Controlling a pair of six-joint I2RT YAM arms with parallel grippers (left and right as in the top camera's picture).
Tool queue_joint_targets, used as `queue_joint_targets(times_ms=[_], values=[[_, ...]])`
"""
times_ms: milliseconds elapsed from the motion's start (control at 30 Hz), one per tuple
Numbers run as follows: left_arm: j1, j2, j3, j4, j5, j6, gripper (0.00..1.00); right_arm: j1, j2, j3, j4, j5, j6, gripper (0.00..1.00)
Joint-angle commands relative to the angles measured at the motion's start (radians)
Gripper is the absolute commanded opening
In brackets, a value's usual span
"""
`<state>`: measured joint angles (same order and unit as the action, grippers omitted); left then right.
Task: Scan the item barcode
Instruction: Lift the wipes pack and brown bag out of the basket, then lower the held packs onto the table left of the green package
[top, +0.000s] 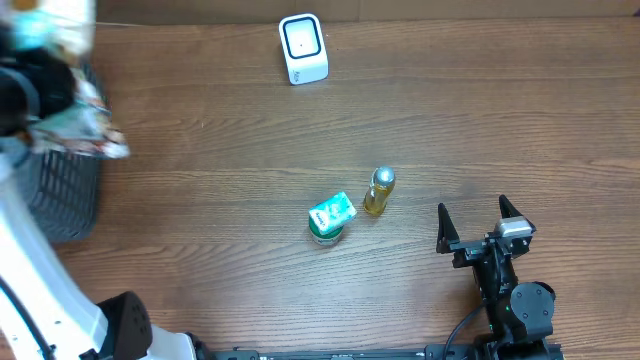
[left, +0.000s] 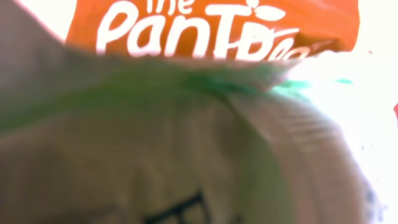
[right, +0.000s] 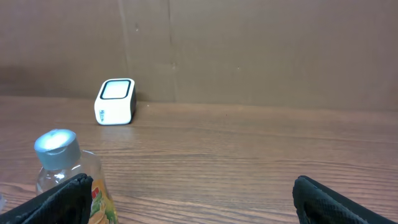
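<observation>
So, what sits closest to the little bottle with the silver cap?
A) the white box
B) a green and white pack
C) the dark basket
B: the green and white pack lies just beside the bottle; the white box and the basket stand far off.

A black mesh basket (top: 62, 195) stands at the left edge of the brown wooden desk (top: 220, 150). Near the frame's centre, a small yellow clear-plastic bottle with a silver cap (top: 378, 192) stands just beside a round green-and-white labelled tub (top: 330, 218).
</observation>
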<state>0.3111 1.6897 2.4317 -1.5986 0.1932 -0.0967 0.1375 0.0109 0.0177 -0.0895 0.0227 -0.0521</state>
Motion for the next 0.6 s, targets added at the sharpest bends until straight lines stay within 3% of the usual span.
queue_joint_targets(times_ms=[0, 267, 567], values=[[-0.105, 0.018, -0.055, -0.019, -0.081, 0.023, 0.27, -0.002, -0.008, -0.01, 0.006, -0.002, -0.002, 1.0], [-0.343, 0.021, -0.399, 0.068, -0.088, 0.021, 0.27, -0.002, -0.008, -0.01, 0.006, -0.002, -0.002, 1.0], [-0.573, 0.021, -0.866, 0.359, -0.09, -0.061, 0.27, -0.002, -0.008, -0.01, 0.006, -0.002, -0.002, 1.0]])
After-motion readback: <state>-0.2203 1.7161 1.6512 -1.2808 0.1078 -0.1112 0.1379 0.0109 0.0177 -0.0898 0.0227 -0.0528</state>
